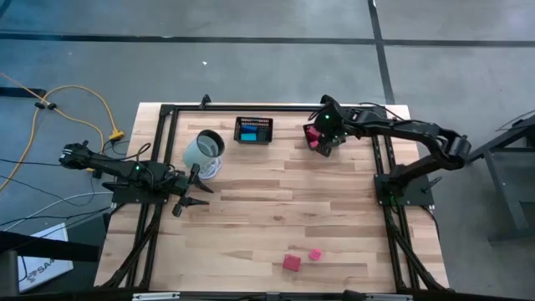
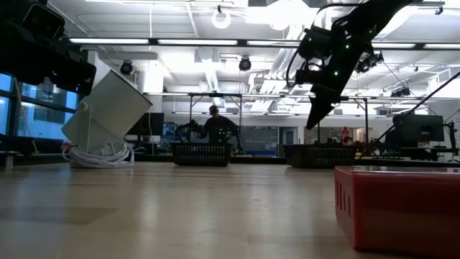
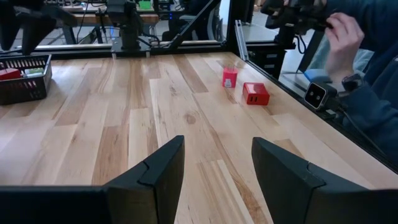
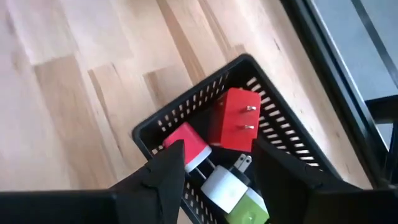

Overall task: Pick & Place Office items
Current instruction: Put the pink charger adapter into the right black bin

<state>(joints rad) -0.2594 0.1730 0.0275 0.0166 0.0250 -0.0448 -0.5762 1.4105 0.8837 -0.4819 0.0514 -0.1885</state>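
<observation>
With the right gripper hovering above the right basket, jaws spread and empty over the red chargers, and the left gripper likewise spread, retract vertically, then approach the red block near the worktop front edge.

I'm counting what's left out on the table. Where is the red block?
In the high view, the red block lies near the table's front edge, right of centre, beside a smaller pink block.
</observation>
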